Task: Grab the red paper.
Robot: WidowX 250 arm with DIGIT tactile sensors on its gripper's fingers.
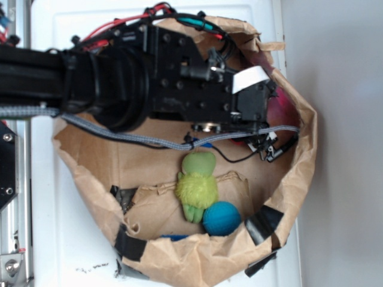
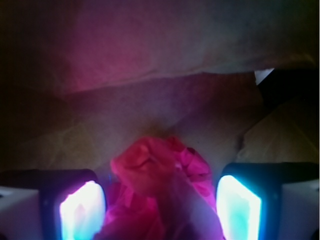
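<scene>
The red paper [image 2: 155,175] is a crumpled bright wad lying on the brown bag floor, right between my two glowing pads [image 2: 82,212]. My gripper [image 2: 160,200] is open and straddles the wad; a narrow gap shows on the right side, and the left pad is close to the paper's lower edge. In the exterior view the arm hangs over the far right of the bag, my gripper [image 1: 263,119] is mostly hidden under its own body, and only a slice of the red paper [image 1: 284,112] shows beyond it.
A brown paper bag [image 1: 302,179] with a rolled rim and black tape patches surrounds everything. A fuzzy green plush toy [image 1: 196,184] and a blue ball [image 1: 221,218] lie near the bag's front. The bag wall [image 2: 150,55] rises close ahead of the gripper.
</scene>
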